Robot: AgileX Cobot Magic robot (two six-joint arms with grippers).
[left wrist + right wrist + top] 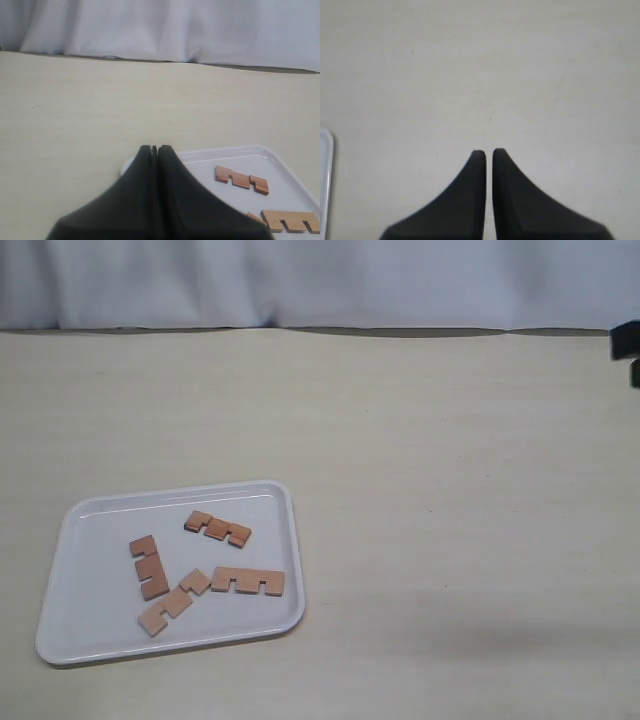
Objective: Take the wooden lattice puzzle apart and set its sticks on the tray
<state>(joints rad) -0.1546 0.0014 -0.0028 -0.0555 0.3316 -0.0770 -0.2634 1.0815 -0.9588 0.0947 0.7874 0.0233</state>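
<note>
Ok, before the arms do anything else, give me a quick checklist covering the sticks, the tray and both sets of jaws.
1. Puzzle taken apart: ok, four sticks lie flat, none interlocked.
2. Every stick inside the rim of the tray: ok.
3. No stick on the table: ok, none shows in the exterior view.
4. Left jaws shut and empty: ok, they are held up well away from the tray.
5. Right jaws shut and empty: ok, over bare table.
</note>
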